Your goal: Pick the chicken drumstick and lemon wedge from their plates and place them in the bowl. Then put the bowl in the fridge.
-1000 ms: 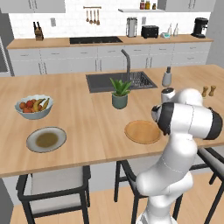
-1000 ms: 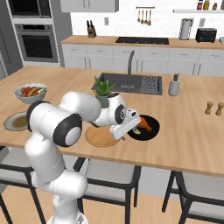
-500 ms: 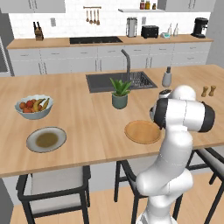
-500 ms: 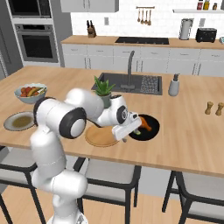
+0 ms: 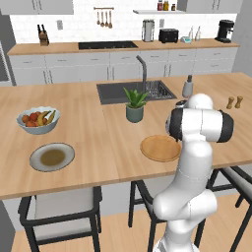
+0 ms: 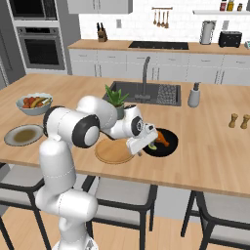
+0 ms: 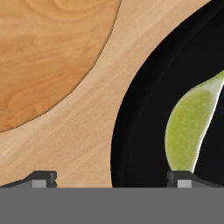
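Jaws: spread wide, nothing between them; the gripper (image 6: 146, 144) hangs low over the near-left rim of the black bowl (image 6: 167, 146), which serves as the landmark for every entry below. In the hand view 1 finger tip (image 7: 43, 178) stands over bare counter wood just outside the bowl and the other over the bowl's dark floor. Lemon wedge (image 7: 190, 129): inside the bowl, pale yellow-green, lying right by the inner finger tip; whether the tip touches it cannot be told. Chicken drumstick (image 6: 162, 139): inside the bowl, orange-brown, beyond the wedge on the sink side. Tan wooden plate (image 6: 113, 151): just left of the bowl, bare, close to it but apart. Grey plate (image 5: 51, 156) with brownish centre: well to the left of the bowl, near the counter's front edge, bare. White fruit bowl (image 5: 38, 119): far left of the bowl, behind the grey plate. Potted plant (image 5: 134, 105): behind and left of the bowl, beside the sink. Judged status: both foods loaded, 2 plates emptied, so what remains is taking the bowl to the fridge. Risks: a pinch on the rim of so shallow a dish may slip or tip it, rolling out the drumstick or wedge; closing where the jaws now stand could trap the wedge against the wall; a low sideways swing could knock the wooden plate or, further back, the plant.
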{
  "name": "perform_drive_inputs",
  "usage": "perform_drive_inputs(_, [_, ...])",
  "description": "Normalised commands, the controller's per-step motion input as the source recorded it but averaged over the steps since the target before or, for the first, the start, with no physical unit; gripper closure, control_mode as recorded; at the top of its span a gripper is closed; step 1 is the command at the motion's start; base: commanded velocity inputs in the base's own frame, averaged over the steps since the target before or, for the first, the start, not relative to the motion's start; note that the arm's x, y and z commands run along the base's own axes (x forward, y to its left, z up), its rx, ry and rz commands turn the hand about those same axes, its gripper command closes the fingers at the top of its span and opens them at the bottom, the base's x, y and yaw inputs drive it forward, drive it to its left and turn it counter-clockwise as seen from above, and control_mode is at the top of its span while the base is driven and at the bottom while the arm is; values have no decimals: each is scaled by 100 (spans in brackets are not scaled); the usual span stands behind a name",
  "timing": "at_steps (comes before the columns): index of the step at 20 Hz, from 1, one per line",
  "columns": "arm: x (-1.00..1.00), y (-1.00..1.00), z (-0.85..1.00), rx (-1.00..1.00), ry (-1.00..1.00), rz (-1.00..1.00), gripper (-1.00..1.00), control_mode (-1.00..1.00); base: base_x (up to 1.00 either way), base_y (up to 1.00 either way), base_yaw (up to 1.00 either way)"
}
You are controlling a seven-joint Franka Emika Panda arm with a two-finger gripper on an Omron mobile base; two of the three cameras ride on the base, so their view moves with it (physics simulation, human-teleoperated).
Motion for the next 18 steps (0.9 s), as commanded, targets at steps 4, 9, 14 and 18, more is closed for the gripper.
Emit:
perform_drive_inputs(4, [12,0,-20,0,1,1,-100,-100,0,0,0])
perform_drive_inputs(9, [4,0,-27,0,2,1,-100,-100,0,0,0])
perform_drive_inputs(14, [0,0,-5,0,0,0,100,-100,0,0,0])
perform_drive_inputs(18, [0,0,-26,0,0,0,100,-100,0,0,0])
